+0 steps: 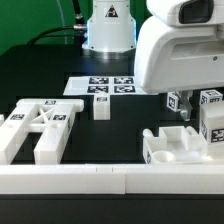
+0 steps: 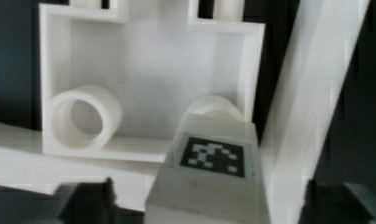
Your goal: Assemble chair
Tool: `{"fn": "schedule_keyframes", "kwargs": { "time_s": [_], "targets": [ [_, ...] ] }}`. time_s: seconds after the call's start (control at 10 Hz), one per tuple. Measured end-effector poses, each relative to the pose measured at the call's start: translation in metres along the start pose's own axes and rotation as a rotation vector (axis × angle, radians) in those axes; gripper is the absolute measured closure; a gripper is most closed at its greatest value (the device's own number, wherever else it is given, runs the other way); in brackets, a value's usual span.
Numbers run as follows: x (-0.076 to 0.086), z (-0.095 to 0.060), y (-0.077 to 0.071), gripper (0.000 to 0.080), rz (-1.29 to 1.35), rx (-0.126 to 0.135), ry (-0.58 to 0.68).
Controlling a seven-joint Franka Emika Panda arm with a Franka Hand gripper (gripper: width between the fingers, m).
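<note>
In the wrist view my gripper (image 2: 217,196) is open, with a dark finger (image 2: 92,200) on one side and the other finger (image 2: 345,203) opposite. A white chair leg with a square tag (image 2: 211,157) stands between them, and small gaps show on both sides. Beyond it lies the white seat block (image 2: 149,70) with a round hole (image 2: 87,115). In the exterior view the seat block (image 1: 172,147) is at the right, beside an upright tagged leg (image 1: 211,115). The arm's white body (image 1: 180,45) partly hides the gripper there. The slotted back frame (image 1: 40,125) lies at the left.
A small tagged white part (image 1: 100,107) stands mid-table in front of the marker board (image 1: 100,86). A long white rail (image 1: 110,180) runs along the front edge. The robot base (image 1: 108,30) is at the back. A tall white bar (image 2: 327,90) rises beside the seat block.
</note>
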State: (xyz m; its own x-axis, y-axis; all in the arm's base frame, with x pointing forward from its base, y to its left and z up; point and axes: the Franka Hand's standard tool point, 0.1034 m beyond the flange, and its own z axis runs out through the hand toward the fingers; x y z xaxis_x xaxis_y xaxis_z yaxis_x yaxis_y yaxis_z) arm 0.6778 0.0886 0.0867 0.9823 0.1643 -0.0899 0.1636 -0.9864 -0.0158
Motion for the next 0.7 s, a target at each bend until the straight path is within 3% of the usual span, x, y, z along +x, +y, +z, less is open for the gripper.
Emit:
{"fn": "schedule_keyframes", "kwargs": {
  "time_s": [0.1, 0.2, 0.5, 0.7],
  "targets": [
    [0.0003, -0.0006, -0.0002, 0.0408, 0.0, 0.0, 0.001],
    [0.0003, -0.0006, -0.0004, 0.0504, 0.012, 0.001, 0.001],
    [0.0006, -0.0005, -0.001, 0.0504, 0.087, 0.005, 0.007],
    [0.0002, 0.0004, -0.0034, 0.0504, 0.331, 0.008, 0.031]
  ]
}}
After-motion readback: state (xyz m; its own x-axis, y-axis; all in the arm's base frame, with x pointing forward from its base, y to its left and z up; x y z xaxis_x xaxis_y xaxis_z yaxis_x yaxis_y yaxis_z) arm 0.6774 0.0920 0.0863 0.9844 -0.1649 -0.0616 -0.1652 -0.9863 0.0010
